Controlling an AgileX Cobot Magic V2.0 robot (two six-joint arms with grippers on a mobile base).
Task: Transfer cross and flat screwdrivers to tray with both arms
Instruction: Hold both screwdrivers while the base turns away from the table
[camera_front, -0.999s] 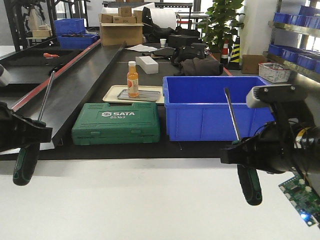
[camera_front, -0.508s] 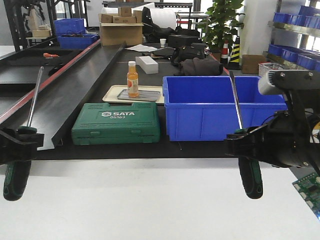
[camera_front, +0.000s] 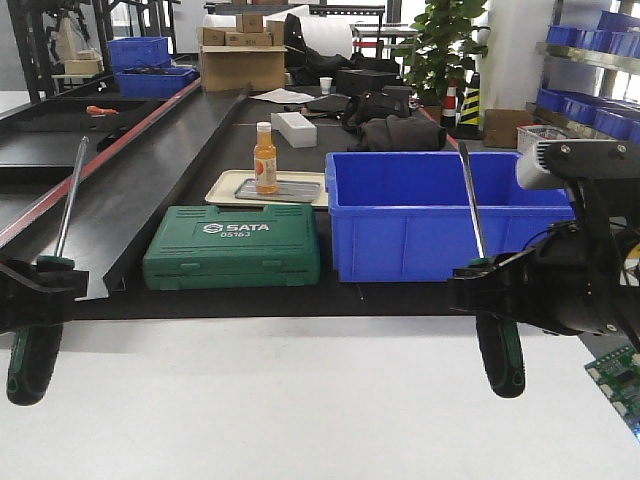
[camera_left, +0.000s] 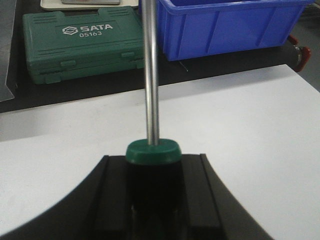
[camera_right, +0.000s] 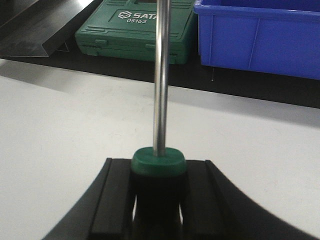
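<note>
Screwdrivers are both off the counter (camera_front: 300, 410), one per arm. At the lower left of the front view the left claw (camera_front: 38, 292) is clamped around the left screwdriver (camera_front: 26, 362) just under its green collar. The handle hangs down and the shaft rises with a slight lean to the right. At the lower right the right claw (camera_front: 492, 292) grips the right screwdriver (camera_front: 500, 355) the same way, its shaft leaning a little left.

Gripping near the top of the handle puts the heavy end below the fingers, which I judge lets each tool hang steady and holds the long shafts clear of the counter. Both wrist views confirm the hold: green collar seated on the black fingers, steel shaft running straight up the middle of the frame. Which is cross and which flat I cannot say (the tips are too small or out of frame).

The tray (camera_front: 217, 192) lies near the centre of the frame, beyond the green tool case (camera_front: 232, 248) and just left of the blue bin (camera_front: 430, 220), with an orange bottle (camera_front: 265, 158) standing in it. The carrying height looks suited to passing over the case. The bottle leaves less room, so each tool probably needs laying to one side of it.
</note>
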